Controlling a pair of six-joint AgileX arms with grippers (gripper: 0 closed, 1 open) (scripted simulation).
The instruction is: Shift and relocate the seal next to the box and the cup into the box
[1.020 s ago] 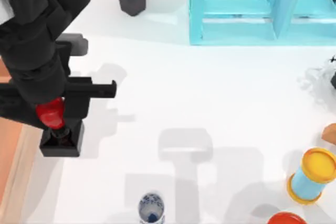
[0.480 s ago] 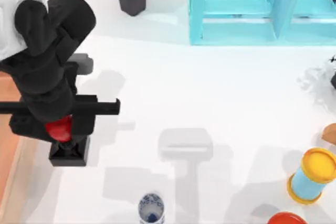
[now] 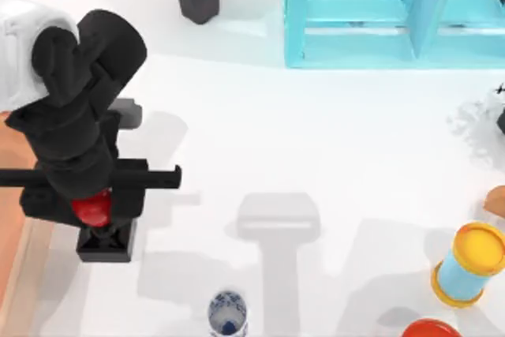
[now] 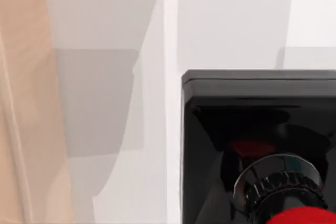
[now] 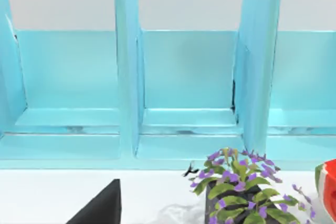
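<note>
Left gripper (image 3: 93,204) at the table's left side, jaws apparently pinching the red knob of the seal (image 3: 103,238), its black base close above or on the white table (image 3: 316,155), just beside the box (image 3: 9,219) rim. Cup (image 3: 227,313) well apart near the front edge. Right gripper's jaw state impossible to tell.
</note>
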